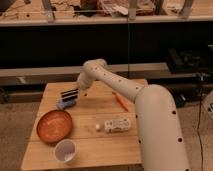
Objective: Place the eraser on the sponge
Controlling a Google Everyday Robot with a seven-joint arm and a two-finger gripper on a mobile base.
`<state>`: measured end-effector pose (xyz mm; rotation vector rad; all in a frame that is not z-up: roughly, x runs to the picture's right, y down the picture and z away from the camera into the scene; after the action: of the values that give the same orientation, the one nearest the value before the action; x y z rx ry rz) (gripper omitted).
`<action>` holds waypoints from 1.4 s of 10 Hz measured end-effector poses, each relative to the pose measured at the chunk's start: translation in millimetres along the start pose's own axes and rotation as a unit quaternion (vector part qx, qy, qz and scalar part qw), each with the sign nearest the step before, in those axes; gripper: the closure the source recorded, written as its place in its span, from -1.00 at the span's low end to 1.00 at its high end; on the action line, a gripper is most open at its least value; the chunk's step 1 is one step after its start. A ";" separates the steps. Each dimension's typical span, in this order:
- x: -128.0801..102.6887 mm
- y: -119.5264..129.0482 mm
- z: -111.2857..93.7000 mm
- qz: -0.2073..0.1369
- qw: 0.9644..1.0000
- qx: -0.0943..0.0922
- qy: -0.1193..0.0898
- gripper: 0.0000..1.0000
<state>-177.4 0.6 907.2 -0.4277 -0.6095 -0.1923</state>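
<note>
The eraser (69, 93) is a small black block with thin white stripes, held tilted at the table's far left. My gripper (77, 91) is at its right end and looks shut on it. Directly below lies the sponge (65, 103), a flat grey-blue pad. The eraser's lower edge sits right over the sponge's top, and I cannot tell whether they touch. My white arm reaches in from the lower right across the table.
An orange bowl (54, 125) sits front left, with a white cup (65, 150) near the front edge. A clear plastic bottle (114, 125) lies on its side mid-table. A thin orange stick (120, 101) lies by the arm. The wooden table (100, 150) stands before dark shelving.
</note>
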 end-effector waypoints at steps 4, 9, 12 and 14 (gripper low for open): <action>-1.3 -1.2 6.3 -0.003 1.000 -0.001 0.000 1.00; -2.1 -1.2 10.0 -0.006 1.000 -0.003 0.001 1.00; -5.5 -2.1 13.1 -0.008 1.000 -0.005 0.002 1.00; -5.0 -2.3 13.5 -0.008 1.000 -0.005 0.003 0.97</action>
<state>-189.0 4.7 915.0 -0.4326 -0.6073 -0.2126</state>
